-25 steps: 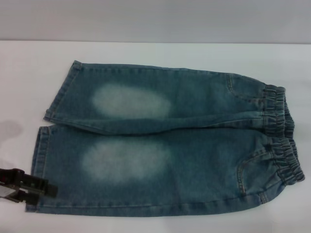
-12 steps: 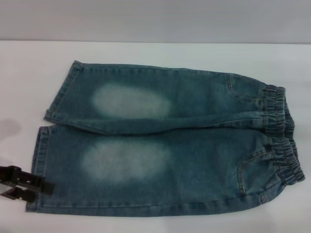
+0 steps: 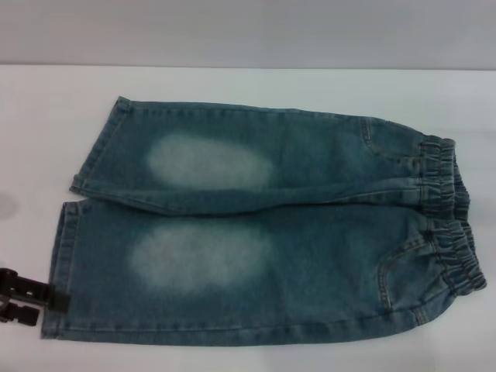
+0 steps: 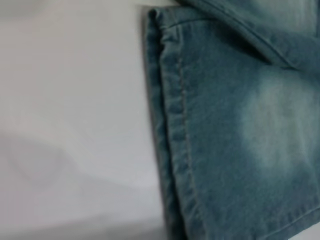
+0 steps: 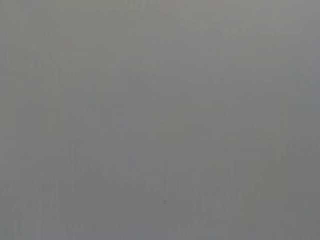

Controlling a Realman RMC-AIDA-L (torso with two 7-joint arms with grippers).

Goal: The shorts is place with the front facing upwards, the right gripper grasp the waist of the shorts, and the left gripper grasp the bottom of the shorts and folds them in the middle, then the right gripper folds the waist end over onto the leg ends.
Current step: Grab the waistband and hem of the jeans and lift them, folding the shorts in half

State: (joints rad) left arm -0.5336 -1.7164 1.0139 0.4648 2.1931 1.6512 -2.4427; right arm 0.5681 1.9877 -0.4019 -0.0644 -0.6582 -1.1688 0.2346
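Shorts (image 3: pixel 263 232) of blue-green washed denim lie flat on the white tabletop (image 3: pixel 46 116) in the head view, long axis left-right, waistband rightward, hems beside the black left claw (image 3: pixel 23 298), whose grip I cannot tell; the left wrist view shows the stitched hem (image 4: pixel 172 125); the right wrist view shows only grey.

The shorts (image 4: pixel 240 125) are filling the picture from about one o'clock round to five o'clock, lying flat on the pale worktop (image 4: pixel 70 115). The bottom of the shorts (image 4: pixel 170 130), a hemmed leg opening with a stitched double seam, is running from twelve o'clock down toward six. A pale faded patch is showing at three o'clock. A second fold of denim is overlapping at one o'clock.
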